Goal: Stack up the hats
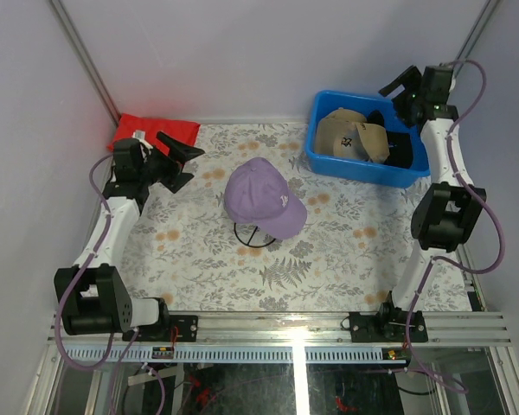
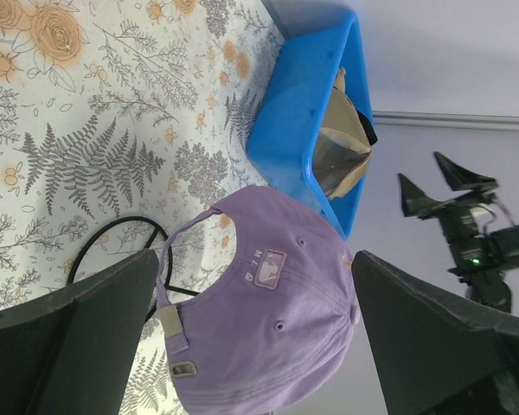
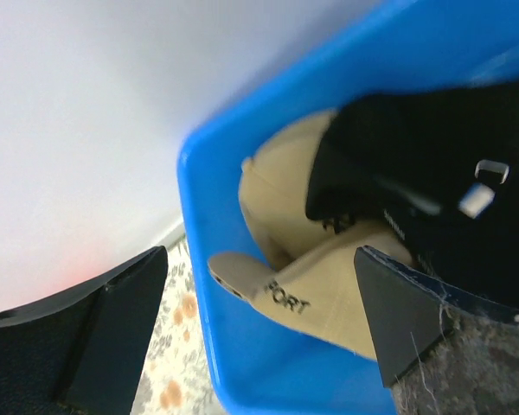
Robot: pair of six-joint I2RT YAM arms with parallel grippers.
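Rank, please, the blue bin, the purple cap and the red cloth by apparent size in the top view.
1. Blue bin
2. Purple cap
3. Red cloth, smallest as seen; the left arm hides part, so its place below the cap is unsure.

Bright, even light, shadows soft. White glare streak across near rail [image 1: 242, 327]. Right wrist view blurred: tan hat [image 3: 304, 303], blue bin [image 3: 209, 346] smeared.
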